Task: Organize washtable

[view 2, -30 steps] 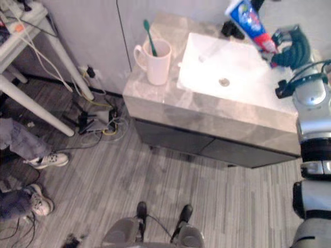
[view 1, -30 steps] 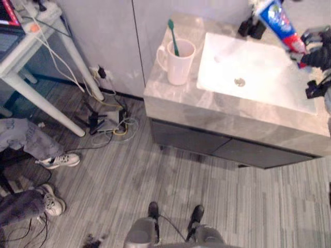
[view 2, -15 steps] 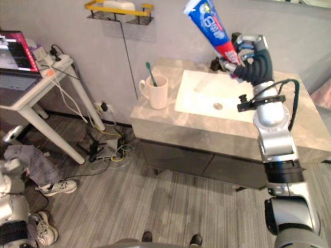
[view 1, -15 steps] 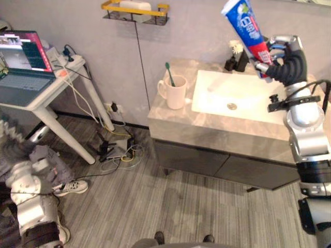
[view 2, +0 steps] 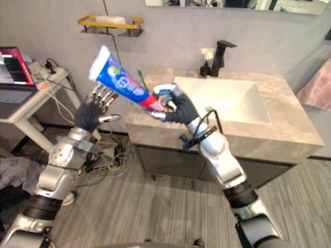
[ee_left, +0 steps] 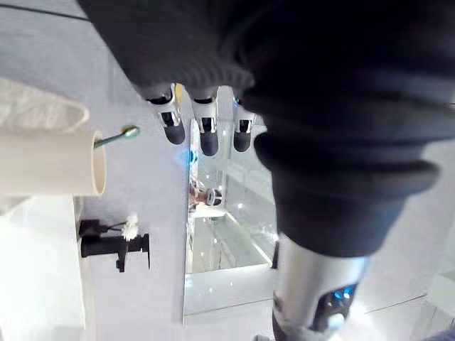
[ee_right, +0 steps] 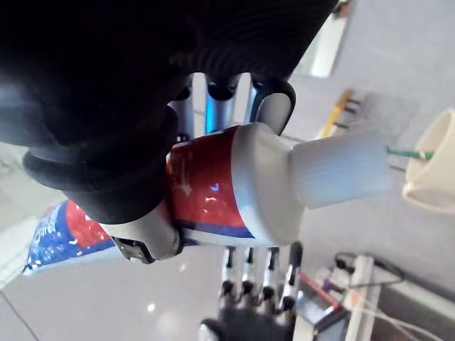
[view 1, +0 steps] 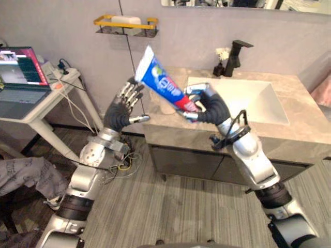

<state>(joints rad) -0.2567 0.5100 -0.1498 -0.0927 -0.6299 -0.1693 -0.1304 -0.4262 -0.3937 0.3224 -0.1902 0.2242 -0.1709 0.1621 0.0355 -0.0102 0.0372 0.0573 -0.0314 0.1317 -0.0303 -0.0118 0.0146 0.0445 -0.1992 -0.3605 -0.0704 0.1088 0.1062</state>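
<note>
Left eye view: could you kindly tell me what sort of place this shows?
Likely a bathroom set-up in a lab: white sink, black faucet, wall mirror, with a laptop desk beside the washstand.

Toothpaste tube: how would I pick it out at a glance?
Find the grey marble washtable with a white sink. Over its left end the right robot hand grips a tube by the cap end. It is boldly blue, white and red, slanting up in mid-air.
</note>
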